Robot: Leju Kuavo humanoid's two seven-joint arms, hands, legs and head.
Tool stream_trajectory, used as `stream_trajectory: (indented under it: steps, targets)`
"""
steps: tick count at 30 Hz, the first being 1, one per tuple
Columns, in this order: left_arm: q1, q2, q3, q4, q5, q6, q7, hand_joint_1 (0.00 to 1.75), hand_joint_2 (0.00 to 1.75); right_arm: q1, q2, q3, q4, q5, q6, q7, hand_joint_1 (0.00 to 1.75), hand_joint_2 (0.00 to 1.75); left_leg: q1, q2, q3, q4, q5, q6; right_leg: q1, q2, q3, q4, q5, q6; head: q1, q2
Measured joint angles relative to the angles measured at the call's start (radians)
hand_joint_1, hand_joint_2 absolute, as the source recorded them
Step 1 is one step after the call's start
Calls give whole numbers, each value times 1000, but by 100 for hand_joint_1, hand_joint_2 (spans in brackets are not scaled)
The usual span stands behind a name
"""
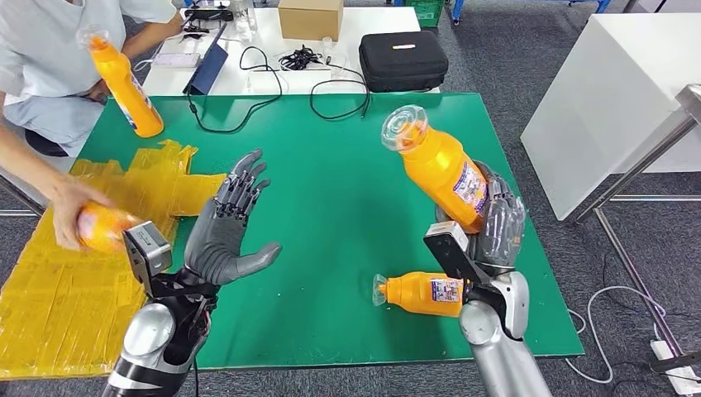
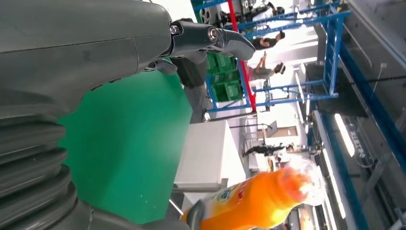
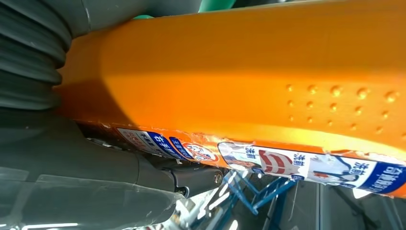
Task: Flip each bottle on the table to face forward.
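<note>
Right hand [image 1: 496, 227], right of frame centre, grips an orange bottle [image 1: 442, 169] tilted above the green table [image 1: 347, 207]. Second bottle [image 1: 422, 294] lies just below it. Left hand [image 1: 227, 227] hovers lower left, fingers spread, holding nothing.

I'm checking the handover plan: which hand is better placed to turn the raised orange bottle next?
The right hand: it already grips the raised bottle above the green mat. The left hand is open and off to the side.
</note>
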Motion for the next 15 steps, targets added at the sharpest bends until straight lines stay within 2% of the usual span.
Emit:
stream_trajectory:
  steps: [8,15]
  targets:
    - [-38,12,-32,14,22,3,1,0,175,-47,57,81,4,-180,79,-65,175,175,1,0,0,0,0,0,0,0,0,0,0,0,0,0]
    - [-89,18,-64,37,60,3,-3,0,175,-128,106,160,84,-388,234,-141,175,175,1,0,0,0,1,0,0,0,0,0,0,0,0,0]
